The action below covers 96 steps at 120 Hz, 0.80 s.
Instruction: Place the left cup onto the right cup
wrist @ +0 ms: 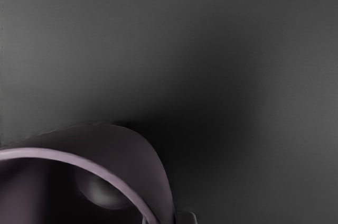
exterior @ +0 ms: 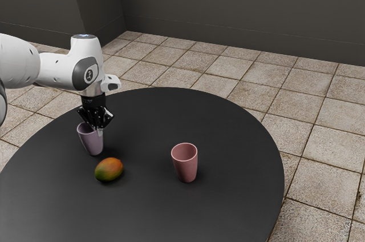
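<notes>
Orange-green mango (exterior: pixel 108 169) lies on round black table (exterior: pixel 228 139), toward its front. Pink plastic cup (exterior: pixel 185 162) stands upright, well apart toward exterior view's right. Just behind mango: pale mauve plastic cup (exterior: pixel 91 140), upright. Black two-finger gripper (exterior: pixel 96 128) at its rim; jaws grip it.

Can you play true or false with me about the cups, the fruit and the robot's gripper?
1. The gripper is at the purple cup's rim. True.
2. The pink cup lies on its side. False: it stands upright.
3. The mango is inside a cup. False: it lies on the black table, near the purple cup.
4. The two cups are apart from each other. True.
</notes>
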Available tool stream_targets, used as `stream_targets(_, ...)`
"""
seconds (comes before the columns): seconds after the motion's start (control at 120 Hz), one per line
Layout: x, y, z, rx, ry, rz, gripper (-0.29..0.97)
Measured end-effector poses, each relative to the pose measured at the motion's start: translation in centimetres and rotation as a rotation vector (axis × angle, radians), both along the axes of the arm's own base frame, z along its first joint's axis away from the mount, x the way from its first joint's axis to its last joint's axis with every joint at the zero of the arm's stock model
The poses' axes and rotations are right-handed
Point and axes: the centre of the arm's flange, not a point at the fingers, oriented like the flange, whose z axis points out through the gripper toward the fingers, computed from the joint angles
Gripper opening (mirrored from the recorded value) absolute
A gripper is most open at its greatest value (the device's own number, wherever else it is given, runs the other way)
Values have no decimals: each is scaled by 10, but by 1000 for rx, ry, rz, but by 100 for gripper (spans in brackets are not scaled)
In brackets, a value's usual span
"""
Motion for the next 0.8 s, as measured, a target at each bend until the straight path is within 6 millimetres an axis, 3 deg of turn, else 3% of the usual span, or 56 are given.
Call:
stream_targets(0.158,-1,1,10,5,-8,-1,-9)
stream_targets(0.3,7,-12,34,10,-34,-28,-10)
stream_targets(0.567,8,-73,82,-16,-49,-129,-10)
stream_targets(0.667,2,-103,106,-30,-62,-183,-10)
stream_targets(0.8,-2,-148,116,-44,-55,-261,-11)
